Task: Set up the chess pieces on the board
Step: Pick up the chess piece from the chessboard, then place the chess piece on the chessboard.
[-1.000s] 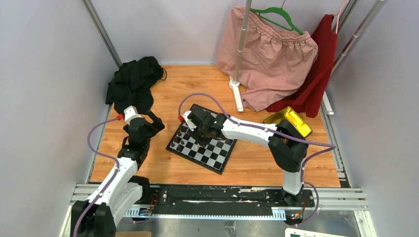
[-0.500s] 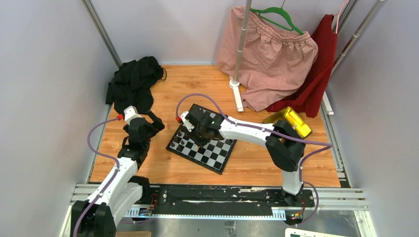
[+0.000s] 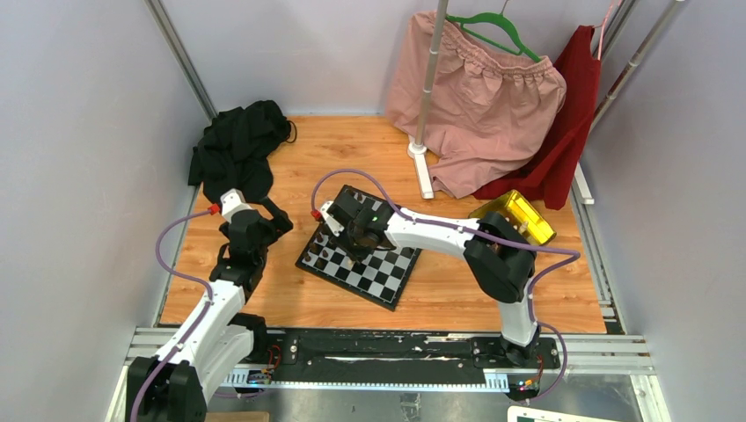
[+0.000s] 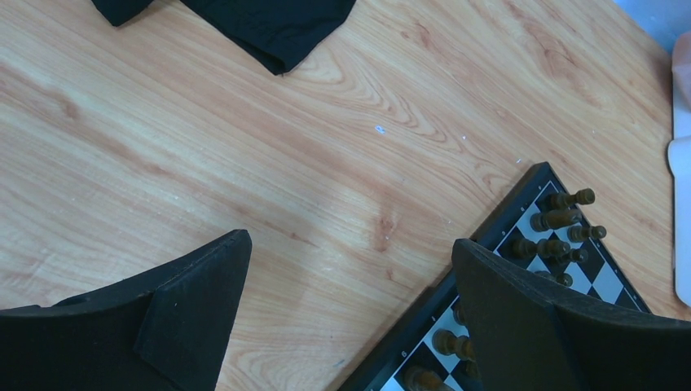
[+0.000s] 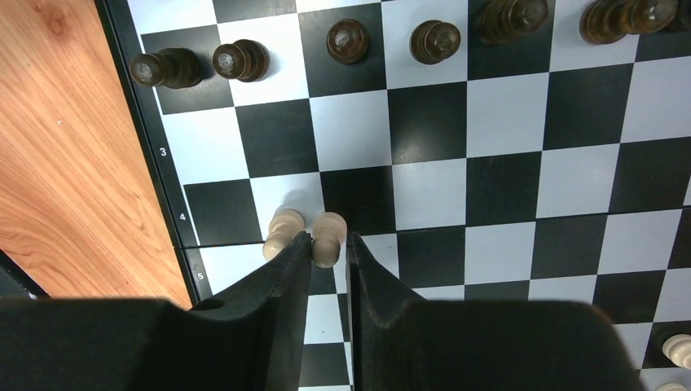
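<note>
Pinching a cream pawn (image 5: 328, 228) at the board's (image 5: 505, 106) numbered edge, the right gripper (image 5: 329, 248) stands with its tips pressed to either side of it.
Only the right wrist view shows this grip, along with a second cream pawn (image 5: 283, 228) just beside it and a row of dark pieces (image 5: 348, 41) farther up. From the top view the wrist hides the pawn, but the board sits askew on the desk (image 3: 457, 290), with a yellow tray (image 3: 519, 215) behind. The left wrist view shows the left gripper (image 4: 350, 244) spread wide over bare desk beside the board's corner, near a black cloth (image 4: 277, 24).
</note>
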Tool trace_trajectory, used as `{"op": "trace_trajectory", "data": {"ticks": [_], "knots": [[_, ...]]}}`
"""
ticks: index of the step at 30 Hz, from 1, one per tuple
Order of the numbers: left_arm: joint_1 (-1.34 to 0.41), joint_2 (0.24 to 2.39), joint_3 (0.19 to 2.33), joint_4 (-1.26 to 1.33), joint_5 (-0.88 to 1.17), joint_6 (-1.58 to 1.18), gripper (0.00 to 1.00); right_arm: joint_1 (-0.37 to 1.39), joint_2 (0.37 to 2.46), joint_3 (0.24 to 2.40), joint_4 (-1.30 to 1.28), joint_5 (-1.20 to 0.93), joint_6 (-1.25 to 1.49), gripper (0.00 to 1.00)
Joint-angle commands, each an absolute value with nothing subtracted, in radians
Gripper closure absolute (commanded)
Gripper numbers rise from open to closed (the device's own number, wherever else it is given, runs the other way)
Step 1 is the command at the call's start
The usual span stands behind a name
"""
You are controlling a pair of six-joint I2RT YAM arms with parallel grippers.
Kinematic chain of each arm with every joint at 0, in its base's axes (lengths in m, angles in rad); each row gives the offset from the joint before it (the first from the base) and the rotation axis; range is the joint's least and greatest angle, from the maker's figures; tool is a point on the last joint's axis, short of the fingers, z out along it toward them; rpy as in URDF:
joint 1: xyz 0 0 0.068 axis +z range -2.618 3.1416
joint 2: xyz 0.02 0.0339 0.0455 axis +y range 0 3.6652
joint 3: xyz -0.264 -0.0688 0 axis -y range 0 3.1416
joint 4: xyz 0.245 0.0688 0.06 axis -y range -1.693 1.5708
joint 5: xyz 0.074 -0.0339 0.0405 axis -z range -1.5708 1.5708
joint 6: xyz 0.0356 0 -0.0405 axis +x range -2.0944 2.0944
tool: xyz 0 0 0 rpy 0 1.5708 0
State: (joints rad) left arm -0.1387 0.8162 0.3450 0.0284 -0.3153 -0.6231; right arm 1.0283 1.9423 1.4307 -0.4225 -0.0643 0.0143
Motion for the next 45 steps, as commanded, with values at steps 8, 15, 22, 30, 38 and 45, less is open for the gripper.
{"op": "trace_trajectory", "data": {"ticks": [8, 15, 22, 30, 38, 45], "knots": [[-0.132, 0.819, 0.327, 0.053, -0.331, -0.612, 0.00, 1.040, 1.944, 1.453, -0.436, -0.066, 0.004, 1.00], [-0.132, 0.813, 0.326, 0.051, -0.333, -0.612, 0.00, 1.034, 1.888, 1.416, -0.431, -0.002, 0.008, 1.00], [-0.132, 0.806, 0.326, 0.045, -0.333, -0.611, 0.00, 0.986, 1.807, 1.356, -0.417, 0.103, 0.032, 1.00], [-0.132, 0.805, 0.325, 0.044, -0.331, -0.613, 0.00, 0.858, 1.749, 1.282, -0.398, 0.137, 0.100, 1.00], [-0.132, 0.814, 0.325, 0.049, -0.327, -0.615, 0.00, 0.775, 1.761, 1.257, -0.397, 0.160, 0.132, 1.00], [-0.132, 0.819, 0.328, 0.054, -0.325, -0.614, 0.00, 0.740, 1.773, 1.243, -0.387, 0.162, 0.142, 1.00]]}}
